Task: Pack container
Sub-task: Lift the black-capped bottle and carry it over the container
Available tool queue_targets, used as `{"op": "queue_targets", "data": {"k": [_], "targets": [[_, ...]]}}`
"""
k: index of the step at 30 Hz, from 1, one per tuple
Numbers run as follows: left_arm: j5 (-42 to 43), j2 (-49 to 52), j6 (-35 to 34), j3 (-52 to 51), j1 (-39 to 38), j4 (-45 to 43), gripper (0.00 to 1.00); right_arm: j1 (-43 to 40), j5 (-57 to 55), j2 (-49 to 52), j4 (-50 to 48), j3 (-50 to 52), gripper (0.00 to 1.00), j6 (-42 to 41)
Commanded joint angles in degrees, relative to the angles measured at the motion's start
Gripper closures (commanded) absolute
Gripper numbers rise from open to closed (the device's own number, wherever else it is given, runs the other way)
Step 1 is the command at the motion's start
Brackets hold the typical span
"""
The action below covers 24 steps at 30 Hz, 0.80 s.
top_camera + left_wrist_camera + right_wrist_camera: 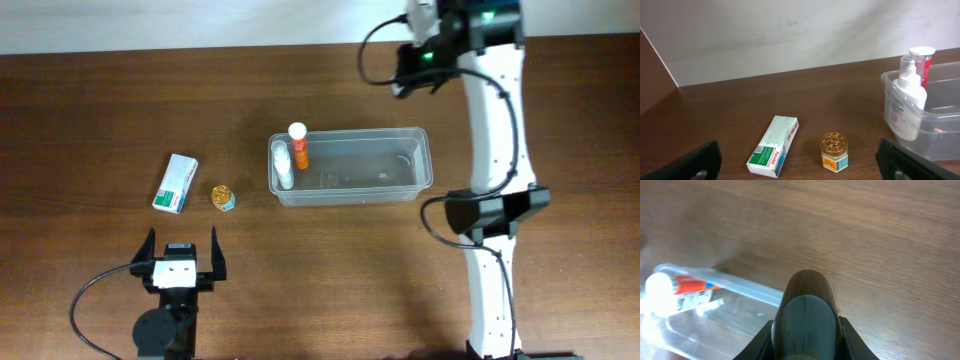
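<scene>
The container point(380, 160) sat on the brown table point(100, 100) near its middle, its long side running left to right. The left wrist view cut it off at the right edge, and the right wrist view caught only a blurred corner. At its left end stood a white pump bottle point(283, 166) and, just beside it, a red bottle point(299, 147) with a white cap. Their labels were too small to read. Outside the tub, to its left, a gold-lidded jar point(222, 197) rested near a green-and-white box point(176, 183) that lay flat, its print illegible. The left gripper point(182, 242) hovered low, near the jar and box, with its jaws spread wide and nothing between them; only its fingertips showed in its own camera. The right gripper point(806, 330) hung beyond the tub's far right corner and was largely hidden under the arm from overhead. Its wrist camera showed its jaws pressed against both sides of a dark rounded item point(807, 295). What that item was could not be made out, and its lower part was cut off.
</scene>
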<state>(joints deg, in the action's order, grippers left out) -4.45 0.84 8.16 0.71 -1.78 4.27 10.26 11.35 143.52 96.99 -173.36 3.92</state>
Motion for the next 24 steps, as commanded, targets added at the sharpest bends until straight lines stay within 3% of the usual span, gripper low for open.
{"op": "queue_targets", "data": {"k": [1, 24], "targets": [[0.63, -0.48, 0.96, -0.20, 0.35, 0.09, 0.01, 4.33, -1.18, -3.34, 0.37, -0.07, 0.80, -1.46], [0.63, -0.48, 0.96, -0.20, 0.35, 0.09, 0.01, 18.03, -1.53, -3.34, 0.37, 5.97, 0.80, -4.87]]}}
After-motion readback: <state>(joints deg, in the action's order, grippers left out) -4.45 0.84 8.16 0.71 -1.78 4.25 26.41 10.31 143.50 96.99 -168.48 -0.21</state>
